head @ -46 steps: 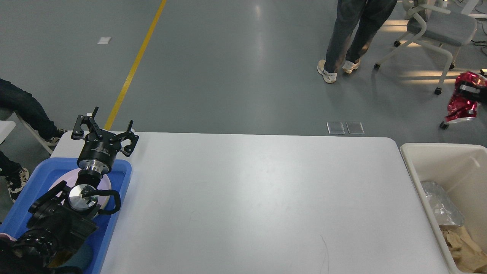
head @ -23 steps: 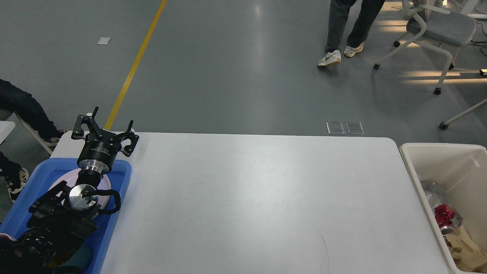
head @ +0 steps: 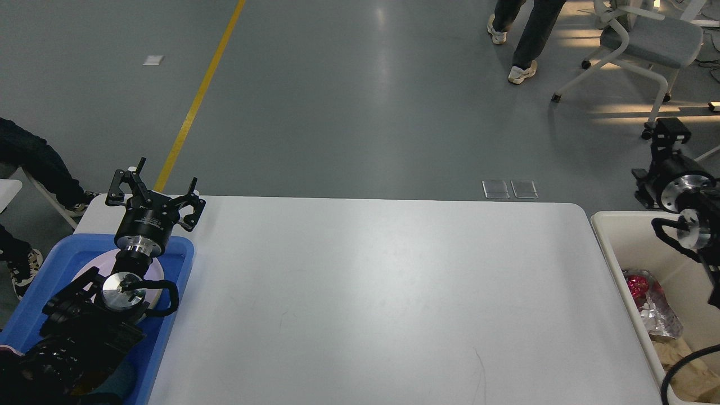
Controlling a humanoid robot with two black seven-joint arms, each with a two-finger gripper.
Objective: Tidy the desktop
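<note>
The white desktop [head: 382,292] has nothing lying on it. My left gripper [head: 159,188] hangs open with nothing between its fingers, over the far end of the blue tray [head: 179,264] at the table's left edge. My right arm comes in at the right edge above the cream bin [head: 610,247]. Its gripper [head: 669,130] is a large dark shape seen from the side, and its fingers cannot be told apart. A crushed red can lies inside the bin.
The tray holds a pale plate [head: 84,270], partly hidden by my left arm. The bin also holds silver foil [head: 658,320] and brown paper [head: 683,360]. A person [head: 526,34] walks on the floor beyond; an office chair [head: 641,39] stands at top right.
One second ago my right gripper held the red can above the bin. The can then lay in the bin, and the arm is back in view. The person is still in view.
</note>
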